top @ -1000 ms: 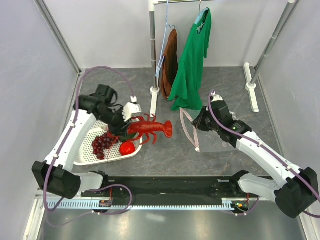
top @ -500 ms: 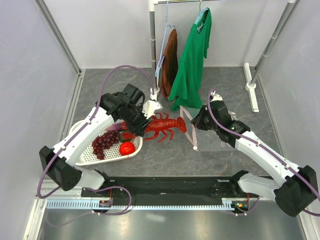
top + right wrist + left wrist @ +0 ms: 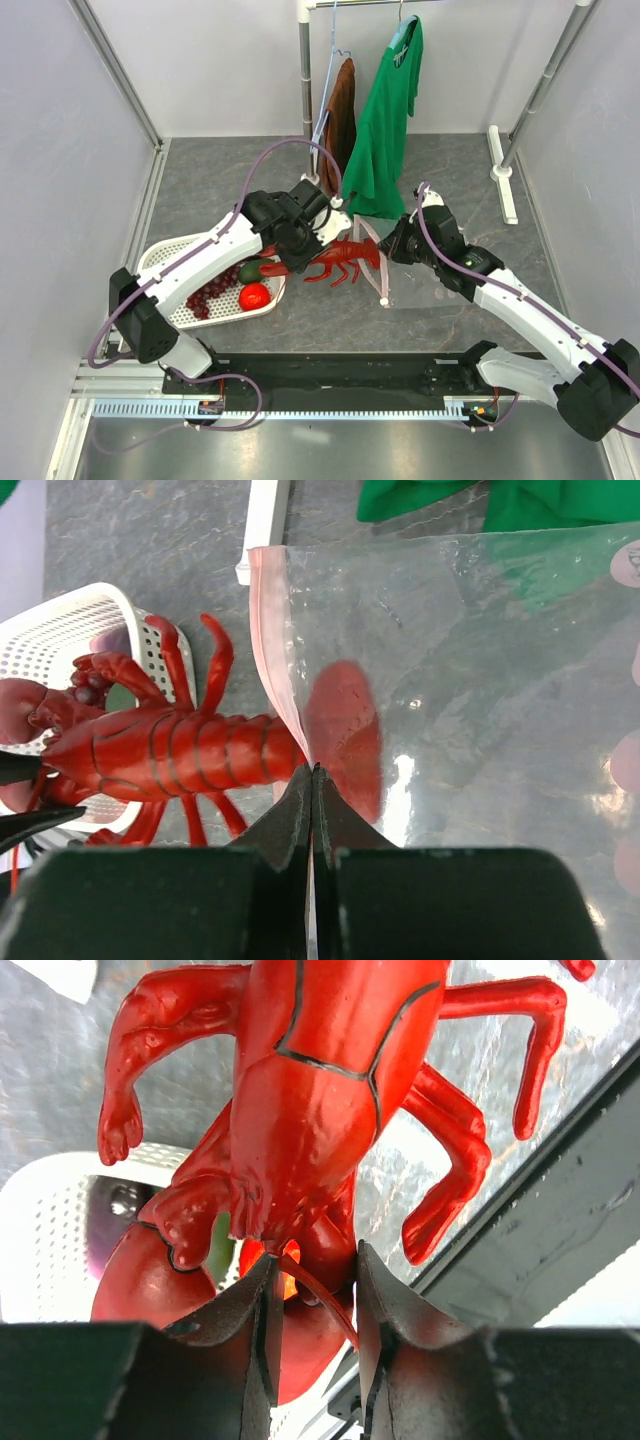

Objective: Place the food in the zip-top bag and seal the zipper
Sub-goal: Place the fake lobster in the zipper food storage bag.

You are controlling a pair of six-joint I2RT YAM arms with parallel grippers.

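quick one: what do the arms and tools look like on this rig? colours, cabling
Left arm and right arm: white link shells, black joints and bases, a mauve cable looped along each. Left tool and right tool: two dark, matte, tapered fingers apiece.

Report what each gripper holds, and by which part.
Left gripper pinches the red lobster at its head; right gripper pinches the zip-top bag by its pink zipper strip.
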